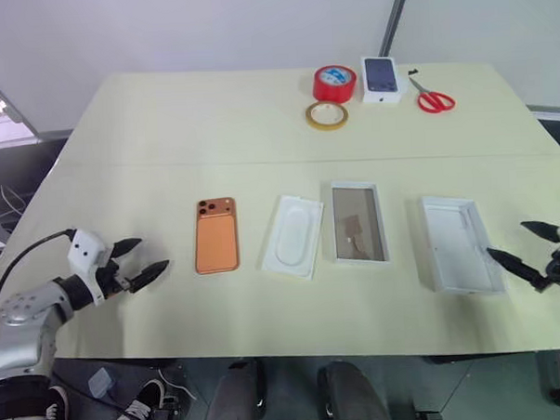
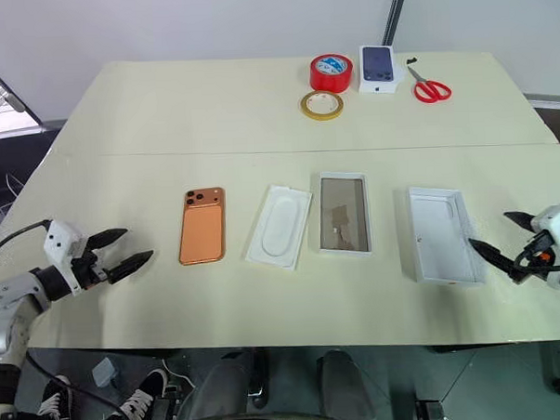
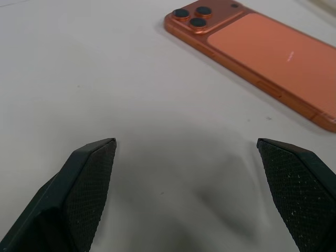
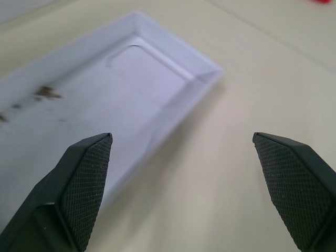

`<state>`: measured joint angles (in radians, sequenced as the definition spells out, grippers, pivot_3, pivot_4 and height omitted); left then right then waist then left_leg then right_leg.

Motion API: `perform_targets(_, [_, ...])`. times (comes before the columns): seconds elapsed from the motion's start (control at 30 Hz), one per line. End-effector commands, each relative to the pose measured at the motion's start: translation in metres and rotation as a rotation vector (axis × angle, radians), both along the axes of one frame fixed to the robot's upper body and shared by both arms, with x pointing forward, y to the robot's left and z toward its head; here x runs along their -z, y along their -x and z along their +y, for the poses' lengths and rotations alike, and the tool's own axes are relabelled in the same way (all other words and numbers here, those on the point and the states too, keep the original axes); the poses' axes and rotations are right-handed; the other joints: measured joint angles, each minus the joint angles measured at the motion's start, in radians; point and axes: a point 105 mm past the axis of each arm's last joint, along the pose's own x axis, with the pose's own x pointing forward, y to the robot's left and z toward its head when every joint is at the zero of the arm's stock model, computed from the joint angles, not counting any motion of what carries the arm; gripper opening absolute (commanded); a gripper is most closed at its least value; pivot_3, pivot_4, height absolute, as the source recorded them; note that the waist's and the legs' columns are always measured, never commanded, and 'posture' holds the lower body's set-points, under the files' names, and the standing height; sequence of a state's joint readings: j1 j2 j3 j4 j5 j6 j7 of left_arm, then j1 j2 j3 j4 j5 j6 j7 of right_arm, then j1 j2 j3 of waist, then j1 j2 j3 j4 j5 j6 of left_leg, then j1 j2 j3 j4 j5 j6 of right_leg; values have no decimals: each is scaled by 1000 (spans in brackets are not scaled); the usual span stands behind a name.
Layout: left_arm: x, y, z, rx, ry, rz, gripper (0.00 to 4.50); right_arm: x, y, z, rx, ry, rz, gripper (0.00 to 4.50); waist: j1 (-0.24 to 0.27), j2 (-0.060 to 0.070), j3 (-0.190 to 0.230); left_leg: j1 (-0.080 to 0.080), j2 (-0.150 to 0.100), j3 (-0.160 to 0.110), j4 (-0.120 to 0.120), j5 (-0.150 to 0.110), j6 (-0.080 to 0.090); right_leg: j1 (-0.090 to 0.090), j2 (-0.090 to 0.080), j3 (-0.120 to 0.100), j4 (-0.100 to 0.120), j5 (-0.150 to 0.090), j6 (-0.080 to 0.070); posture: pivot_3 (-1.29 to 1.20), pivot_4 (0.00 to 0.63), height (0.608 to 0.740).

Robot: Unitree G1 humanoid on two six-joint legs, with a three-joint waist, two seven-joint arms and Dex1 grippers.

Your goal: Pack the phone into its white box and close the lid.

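Here, a cream worktop (image 1: 164, 113) before grey walls – one phone (image 1: 216, 235), one white box (image 1: 359, 222), one lid (image 1: 458, 243), two tape rolls; left gripper (image 1: 145, 261) and right gripper (image 1: 529, 247) both released.

**Surfaces on the desk**

The desk (image 1: 258, 127) has a pale cream, matt, smooth top. The phone (image 1: 216, 235) shows a satin orange back with a shinier metallic edge and glossy dark lenses (clearest in the left wrist view). The lid (image 1: 460, 243) looks like smooth white card, lightly smudged inside. Each hand's black fingers (image 3: 89, 184) carry a fine, rough, dimpled texture. The far red tape roll (image 1: 335, 82) looks glossy.
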<state>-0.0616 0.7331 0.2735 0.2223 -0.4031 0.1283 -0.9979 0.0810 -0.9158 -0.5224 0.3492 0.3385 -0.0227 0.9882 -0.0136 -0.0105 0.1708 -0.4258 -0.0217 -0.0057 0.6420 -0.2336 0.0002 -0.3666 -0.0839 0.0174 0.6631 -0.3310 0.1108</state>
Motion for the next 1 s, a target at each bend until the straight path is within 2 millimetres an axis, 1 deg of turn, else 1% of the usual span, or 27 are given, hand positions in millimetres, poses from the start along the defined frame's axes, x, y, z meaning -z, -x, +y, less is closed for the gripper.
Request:
perform_targets(0.03, [-18,-4,-5,13,-4,-77,4500,-14,-3,2,-9,23,-53,4483,0,1,0,0,0,0,0,0,0,0,0,0,0,0,0,0,150,740])
perform_targets(0.13, [-20,-9,-8,16,-31,-91,4500,-16,-5,9,-33,-8,-52,4483,1,1,-1,0,0,0,0,0,0,0,0,0,0,0,0,0,150,740])
perform_targets(0.3, [-24,-13,-7,7,-49,-96,4500,-13,-5,12,-54,9,-26,4483,0,2,-1,0,0,0,0,0,0,0,0,0,0,0,0,0,150,740])
perform_targets(0.47, [-32,-14,-11,29,-17,-135,4500,-17,-9,10,-40,5,-44,4483,1,2,-1,0,0,0,0,0,0,0,0,0,0,0,0,0,150,740])
perform_targets(0.53, [-30,-15,-13,30,-44,-135,4500,-15,-10,14,-53,9,-38,4483,0,2,-1,0,0,0,0,0,0,0,0,0,0,0,0,0,150,740])
perform_targets(0.63, [-27,-15,-20,61,-64,-121,4500,-15,-12,19,-68,7,-40,4483,0,2,-1,0,0,0,0,0,0,0,0,0,0,0,0,0,150,740])
perform_targets(0.7, [-24,-15,-27,81,-56,-55,4500,-16,-15,23,-80,8,-43,4483,1,2,-1,0,0,0,0,0,0,0,0,0,0,0,0,0,150,740])
perform_targets(0.77, [-24,-15,-34,116,-86,-41,4500,-17,-16,26,-92,8,-42,4483,1,2,-1,0,0,0,0,0,0,0,0,0,0,0,0,0,150,740])
perform_targets(0.93, [-32,-25,-46,101,-101,-20,4500,-19,-25,42,-151,10,-51,4483,1,2,-1,0,0,0,0,0,0,0,0,0,0,0,0,0,150,740])
perform_targets(1.0, [-32,-28,-55,97,-134,15,4500,-23,-31,63,-224,-4,-58,4483,1,2,-1,0,0,0,0,0,0,0,0,0,0,0,0,0,150,740])
